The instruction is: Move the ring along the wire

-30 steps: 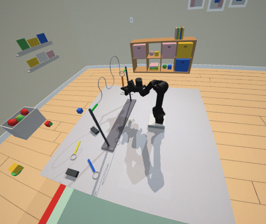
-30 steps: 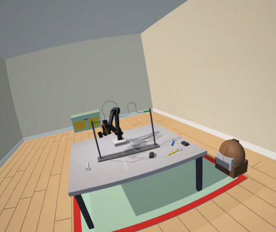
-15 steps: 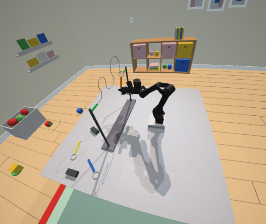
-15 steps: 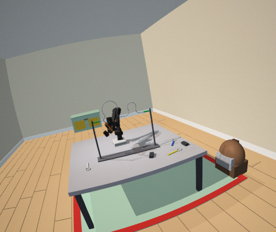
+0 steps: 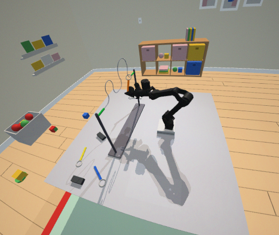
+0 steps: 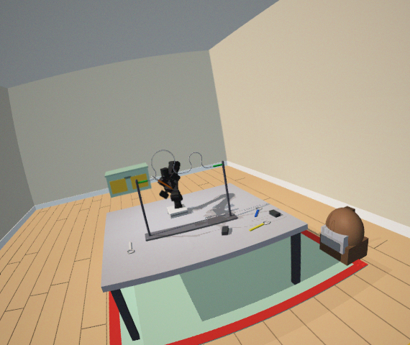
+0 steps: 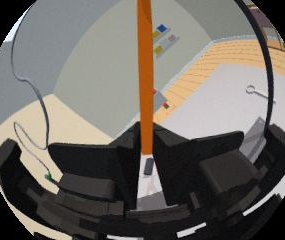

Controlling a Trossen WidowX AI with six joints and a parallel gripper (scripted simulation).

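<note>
The orange handle (image 5: 128,85) (image 6: 165,184) (image 7: 145,75) is held in my gripper (image 5: 127,92) (image 7: 144,124), which is shut on its lower end. The handle leans in the exterior view. Its ring (image 5: 128,77) is around the wire just beyond the inner end of the far green part (image 5: 132,73) (image 6: 142,182), beside the far post (image 5: 135,79) (image 6: 143,208); whether it touches the grey wire (image 5: 105,88) (image 6: 196,152) is too small to tell. The ring is outside the wrist view. The other green part (image 5: 101,111) (image 6: 218,165) is at the near post (image 5: 106,133) (image 6: 226,189).
The grey wire rises in a tall loop beside the ring, dips, then makes a smaller loop. A yellow-handled ring (image 5: 83,153), a blue-handled ring (image 5: 97,172), a white-handled ring (image 6: 130,246) and two black blocks (image 5: 101,135) (image 5: 78,179) lie on the table.
</note>
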